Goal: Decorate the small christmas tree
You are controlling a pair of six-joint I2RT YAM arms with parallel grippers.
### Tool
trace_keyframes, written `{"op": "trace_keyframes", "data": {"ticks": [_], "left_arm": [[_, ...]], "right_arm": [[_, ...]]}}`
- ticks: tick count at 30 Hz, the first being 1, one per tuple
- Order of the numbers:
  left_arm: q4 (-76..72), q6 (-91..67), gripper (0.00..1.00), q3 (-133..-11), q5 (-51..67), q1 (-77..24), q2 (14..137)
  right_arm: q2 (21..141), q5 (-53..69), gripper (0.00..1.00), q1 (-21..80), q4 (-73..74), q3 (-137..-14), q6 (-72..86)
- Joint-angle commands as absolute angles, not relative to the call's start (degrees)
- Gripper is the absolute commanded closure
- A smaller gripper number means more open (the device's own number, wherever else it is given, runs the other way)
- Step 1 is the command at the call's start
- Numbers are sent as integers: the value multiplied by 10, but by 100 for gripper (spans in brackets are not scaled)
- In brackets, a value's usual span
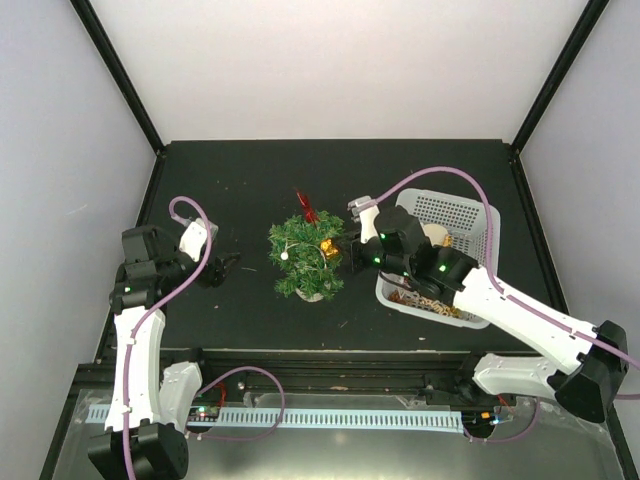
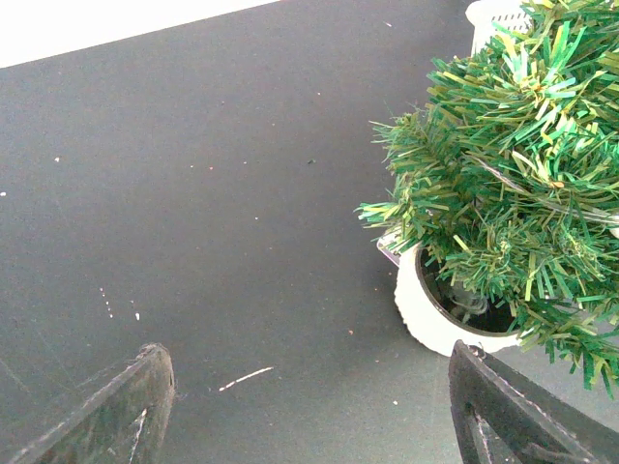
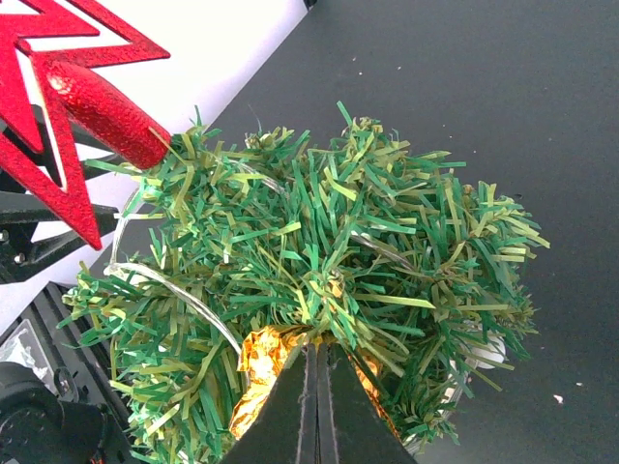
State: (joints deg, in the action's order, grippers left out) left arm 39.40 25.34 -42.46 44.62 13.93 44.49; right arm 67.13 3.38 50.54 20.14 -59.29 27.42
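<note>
The top external camera sits above and behind the two arm bases [image 1: 140,455], looking down and forward over the whole black tabletop [image 1: 250,190]. It takes in the small christmas tree [image 1: 305,255] near the middle and the white mesh basket [image 1: 455,215] to the tree's right. The left wrist camera looks low across the tabletop from nearby, with its own fingers [image 2: 116,406] in the bottom corners. The tree's flank and white base [image 2: 426,319] lie at its right edge. The right wrist camera sits very close to the tree, facing the needles and the red star topper [image 3: 58,106], its jaws at bottom centre. All three views share the tree.
</note>
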Motion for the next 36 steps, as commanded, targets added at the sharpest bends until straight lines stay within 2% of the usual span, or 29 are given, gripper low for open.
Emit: {"op": "trace_keyframes", "data": {"ticks": [1, 32, 36], "left_arm": [[384, 259, 22, -421, 461, 146, 444], [384, 259, 21, -421, 460, 146, 441], [383, 259, 22, -421, 460, 146, 440]], "right_arm": [[666, 22, 99, 511, 177, -578, 281], [697, 16, 99, 523, 163, -576, 287], [694, 11, 96, 523, 169, -581, 286]]}}
